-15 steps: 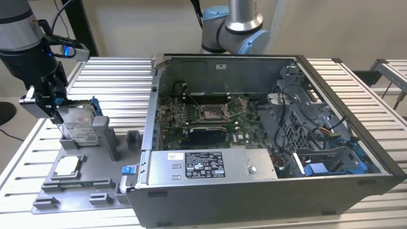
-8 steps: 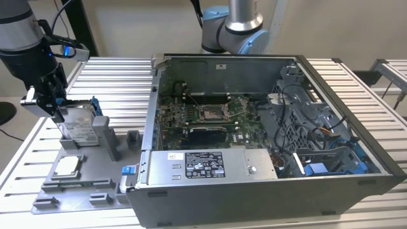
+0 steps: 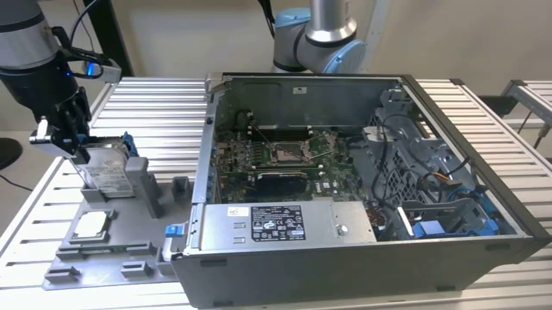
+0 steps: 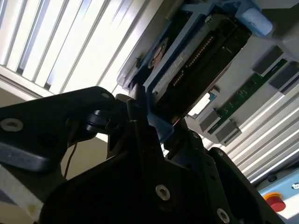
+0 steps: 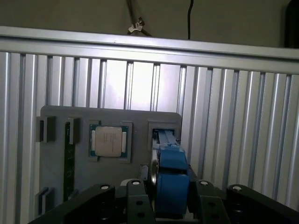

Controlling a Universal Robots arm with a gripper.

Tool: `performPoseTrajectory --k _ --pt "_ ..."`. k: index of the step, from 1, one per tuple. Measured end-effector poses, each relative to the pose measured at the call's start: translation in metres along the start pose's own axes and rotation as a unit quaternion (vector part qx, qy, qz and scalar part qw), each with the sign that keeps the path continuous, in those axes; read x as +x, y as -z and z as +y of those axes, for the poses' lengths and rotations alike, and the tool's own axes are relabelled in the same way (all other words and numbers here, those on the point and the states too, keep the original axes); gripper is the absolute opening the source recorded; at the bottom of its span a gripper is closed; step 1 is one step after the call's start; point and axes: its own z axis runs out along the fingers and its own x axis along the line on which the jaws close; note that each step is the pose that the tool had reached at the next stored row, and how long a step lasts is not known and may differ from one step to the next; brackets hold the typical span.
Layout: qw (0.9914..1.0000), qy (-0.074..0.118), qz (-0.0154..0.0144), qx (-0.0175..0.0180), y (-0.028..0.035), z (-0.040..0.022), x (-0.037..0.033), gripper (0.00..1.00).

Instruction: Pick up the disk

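While the gripper [image 3: 77,150] had its jaws pinching the blue frame at the disk's [image 3: 110,171] top edge, the disk stood upright in its slot on the tray [image 3: 129,248], at the exterior view's left. A tilted pull could jam it there. If the thin plastic slipped, it could fall onto the chip [image 3: 90,224] beside it.

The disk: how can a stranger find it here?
On the exterior view's left, beside the open computer case, lies a grey tray. At its far end, the disk stands on edge in the gripper; unlike the flat chip, it has a blue frame.
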Motion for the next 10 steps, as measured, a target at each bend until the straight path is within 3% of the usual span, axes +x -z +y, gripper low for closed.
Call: performPoseTrajectory --k 10 --pt "1.0 0.0 0.0 0.0 0.0 0.0 0.0 0.0"
